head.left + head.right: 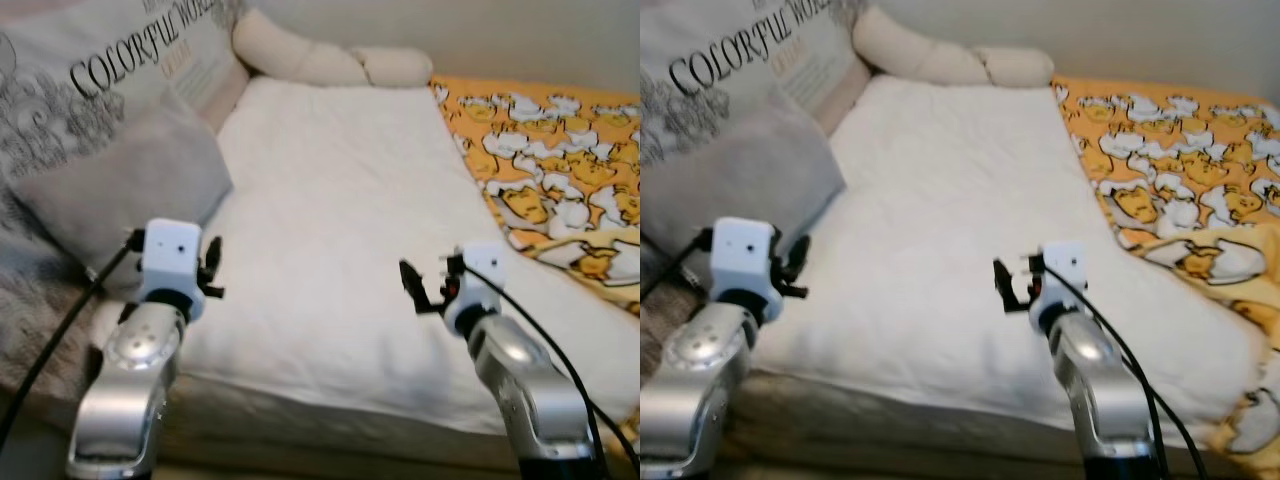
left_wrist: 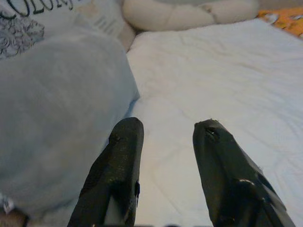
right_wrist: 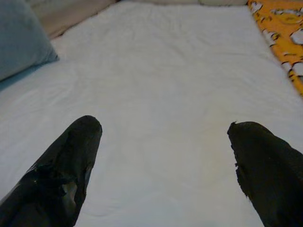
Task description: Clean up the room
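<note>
A bed with a white sheet [image 1: 340,220] lies before me. A grey pillow [image 1: 130,190] rests on its left side, leaning on a larger printed pillow [image 1: 90,80] with black lettering. An orange patterned blanket [image 1: 560,170] covers the bed's right side. My left gripper [image 1: 212,268] hovers over the sheet's near left part, just beside the grey pillow [image 2: 57,127]; it is open and holds nothing. My right gripper [image 1: 420,285] is over the near middle of the sheet [image 3: 165,85], open wide with nothing between its fingers.
A long cream cushion [image 1: 320,60] lies across the head of the bed against the wall. The bed's front edge [image 1: 330,410] runs just under both arms. Black cables trail from each wrist.
</note>
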### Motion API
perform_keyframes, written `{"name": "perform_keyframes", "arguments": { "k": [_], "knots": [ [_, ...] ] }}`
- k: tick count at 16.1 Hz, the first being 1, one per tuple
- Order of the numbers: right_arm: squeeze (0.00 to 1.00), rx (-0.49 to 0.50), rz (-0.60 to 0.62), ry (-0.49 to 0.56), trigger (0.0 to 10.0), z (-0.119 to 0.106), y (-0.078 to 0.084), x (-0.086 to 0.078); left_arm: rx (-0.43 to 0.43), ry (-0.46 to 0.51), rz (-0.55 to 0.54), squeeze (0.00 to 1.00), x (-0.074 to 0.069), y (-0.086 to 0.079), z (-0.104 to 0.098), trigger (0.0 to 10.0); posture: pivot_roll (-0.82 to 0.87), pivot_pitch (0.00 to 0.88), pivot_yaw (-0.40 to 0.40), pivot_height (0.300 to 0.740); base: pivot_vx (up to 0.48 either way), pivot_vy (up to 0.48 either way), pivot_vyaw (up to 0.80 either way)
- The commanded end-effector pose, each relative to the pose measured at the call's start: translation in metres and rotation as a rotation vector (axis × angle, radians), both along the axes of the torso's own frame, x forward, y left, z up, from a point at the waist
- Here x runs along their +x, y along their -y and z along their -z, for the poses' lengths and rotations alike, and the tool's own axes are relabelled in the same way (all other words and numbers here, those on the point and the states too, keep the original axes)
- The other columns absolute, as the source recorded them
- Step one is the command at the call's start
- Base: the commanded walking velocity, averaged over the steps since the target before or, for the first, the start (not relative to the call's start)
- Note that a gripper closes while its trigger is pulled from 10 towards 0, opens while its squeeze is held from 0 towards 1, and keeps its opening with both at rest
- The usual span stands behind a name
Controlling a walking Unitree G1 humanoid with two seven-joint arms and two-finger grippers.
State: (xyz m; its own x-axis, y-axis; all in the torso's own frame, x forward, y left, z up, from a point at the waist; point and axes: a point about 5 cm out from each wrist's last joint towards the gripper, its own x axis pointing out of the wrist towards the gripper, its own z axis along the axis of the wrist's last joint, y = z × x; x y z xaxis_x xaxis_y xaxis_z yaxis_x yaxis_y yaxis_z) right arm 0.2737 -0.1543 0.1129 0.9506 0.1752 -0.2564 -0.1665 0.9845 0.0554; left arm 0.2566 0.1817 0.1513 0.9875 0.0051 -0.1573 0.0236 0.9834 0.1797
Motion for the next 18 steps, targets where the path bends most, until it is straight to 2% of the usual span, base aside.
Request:
{"name": "perform_keyframes", "arguments": {
  "k": [1, 3, 4, 6, 9, 11, 13, 14, 16, 18],
  "knots": [
    [0.0, -0.018, 0.034, -0.015, 10.0, 0.002, 0.01, 0.0, 0.005, 0.007, 0.016, 0.0, 0.003, 0.006, -0.001, 10.0, -0.05, 0.0, 0.009, 0.74, 0.0, -0.48, 0.0],
    [0.0, -0.005, 0.06, -0.011, 10.0, 0.002, 0.016, 0.002, 0.007, 0.004, 0.027, 0.0, 0.004, 0.011, 0.0, 10.0, -0.04, 0.0, 0.008, 0.74, 0.0, -0.48, 0.0],
    [0.0, 0.036, 0.044, -0.016, 10.0, 0.001, 0.014, 0.003, 0.004, 0.001, 0.026, 0.0, 0.005, 0.01, 0.0, 10.0, -0.04, 0.0, 0.005, 0.74, 0.0, -0.48, 0.0],
    [0.0, 0.005, 0.07, 0.02, 10.0, -0.003, 0.013, 0.007, -0.003, -0.005, 0.024, 0.0, 0.006, 0.008, 0.0, 10.0, -0.04, 0.0, 0.007, 0.74, 0.0, -0.48, 0.0],
    [0.0, 0.007, 0.085, 0.02, 10.0, 0.0, 0.018, 0.009, 0.007, -0.003, 0.037, 0.0, 0.009, 0.015, 0.0, 10.0, -0.02, 0.0, 0.001, 0.74, 0.0, -0.48, 0.0],
    [0.0, -0.007, 0.079, 0.015, 10.0, 0.0, 0.015, 0.01, 0.024, 0.009, 0.04, 0.0, 0.011, 0.013, -0.002, 10.0, -0.03, 0.0, -0.003, 0.74, 0.0, -0.429, 0.0],
    [0.0, -0.063, 0.053, 0.013, 10.0, 0.003, 0.011, 0.011, 0.033, 0.004, 0.03, 0.0, 0.012, 0.009, 0.0, 10.0, -0.04, 0.0, 0.012, 0.74, 0.0, -0.409, 0.0],
    [0.0, -0.058, 0.054, 0.007, 10.0, 0.004, 0.011, 0.011, 0.033, 0.001, 0.031, 0.0, 0.012, 0.009, 0.0, 10.0, -0.04, 0.0, 0.013, 0.74, 0.0, -0.409, 0.0],
    [0.0, 0.014, 0.05, -0.007, 10.0, 0.003, 0.009, 0.012, 0.038, 0.003, 0.036, 0.0, 0.013, 0.01, -0.002, 10.0, -0.03, 0.0, 0.002, 0.74, 0.0, -0.407, 0.0],
    [0.0, 0.025, 0.022, -0.003, 10.0, 0.002, 0.004, 0.012, 0.038, 0.012, 0.027, 0.0, 0.016, 0.008, -0.005, 10.0, -0.03, 0.0, 0.003, 0.74, 0.0, -0.409, 0.0]
  ]
}}
